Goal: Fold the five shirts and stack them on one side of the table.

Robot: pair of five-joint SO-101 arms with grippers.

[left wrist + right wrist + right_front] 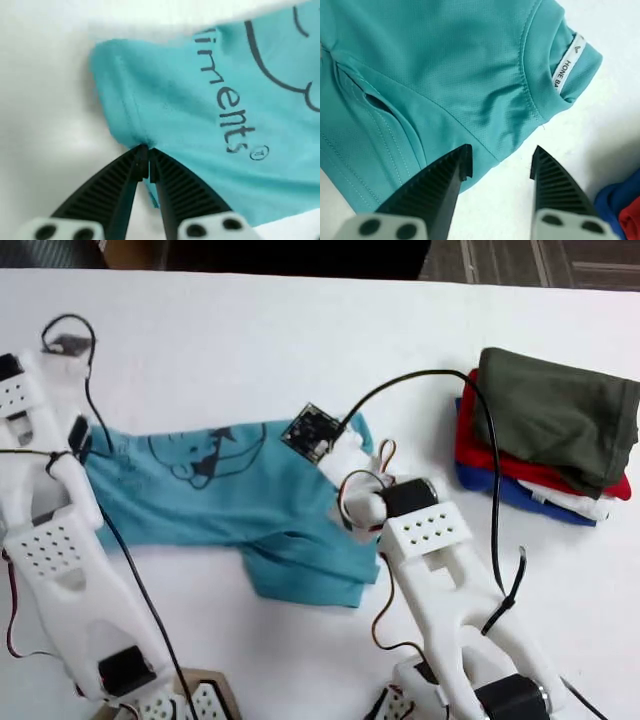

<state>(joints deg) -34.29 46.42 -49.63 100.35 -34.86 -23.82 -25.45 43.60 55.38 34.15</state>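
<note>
Left gripper point(145, 152) pinched tight on edge of teal printed fabric shirt point(220, 500). Right gripper point(500, 160) spread wide over collar edge, contact unclear. Shirt mid white table point(250, 340), partly under arms. Far right: folded stack point(520, 475), olive-green shirt point(560, 415) on top; red, white and blue layers show edges only.

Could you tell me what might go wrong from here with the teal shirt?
The left gripper holds the shirt by just a thin bit of edge, so a pull may slip it free. The right gripper is open with one finger over the shirt and one over bare table; closing could miss the cloth. A black cable runs past the stack and might snag it.
</note>
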